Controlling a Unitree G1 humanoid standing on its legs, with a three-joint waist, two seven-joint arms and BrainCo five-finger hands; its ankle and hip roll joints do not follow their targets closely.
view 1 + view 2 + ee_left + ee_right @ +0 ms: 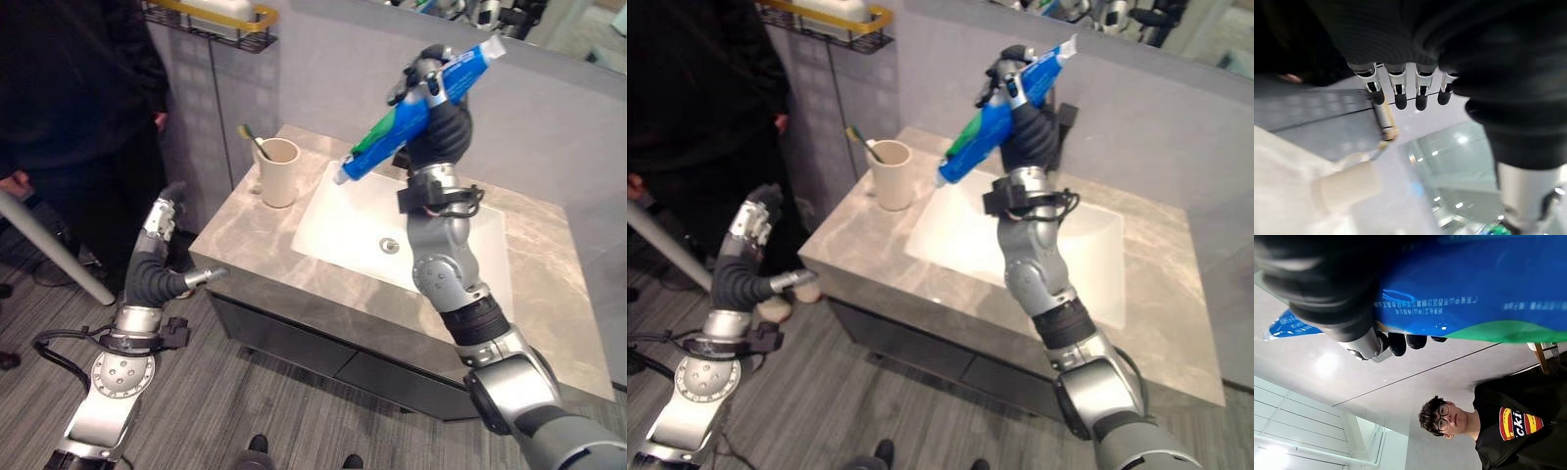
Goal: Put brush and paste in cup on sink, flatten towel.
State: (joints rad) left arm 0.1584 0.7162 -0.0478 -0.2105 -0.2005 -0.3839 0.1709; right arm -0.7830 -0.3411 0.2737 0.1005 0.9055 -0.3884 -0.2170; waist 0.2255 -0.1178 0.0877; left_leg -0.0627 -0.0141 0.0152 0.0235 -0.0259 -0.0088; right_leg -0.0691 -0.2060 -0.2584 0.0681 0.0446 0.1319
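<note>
Blue toothpaste tube [421, 110] clenched in raised right hand [438, 108], left hand [162, 227] fingers straight, toothbrush [252, 140] in cup [278, 171]

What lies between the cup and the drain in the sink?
Bare countertop and white sink basin, from cup to drain, in the left eye view.

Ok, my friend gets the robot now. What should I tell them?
Right hand: raised over the sink, shut on the paste, which slants cap-down toward the cup.
Left hand: open, holding nothing, low off the counter's left end.
Brush: already standing in the cup, at the counter's back left.
Done: brush in cup.
Left: put the paste in the cup, then flatten the towel; I can't spot a towel.
A person stands at the left, close to the left arm.
</note>
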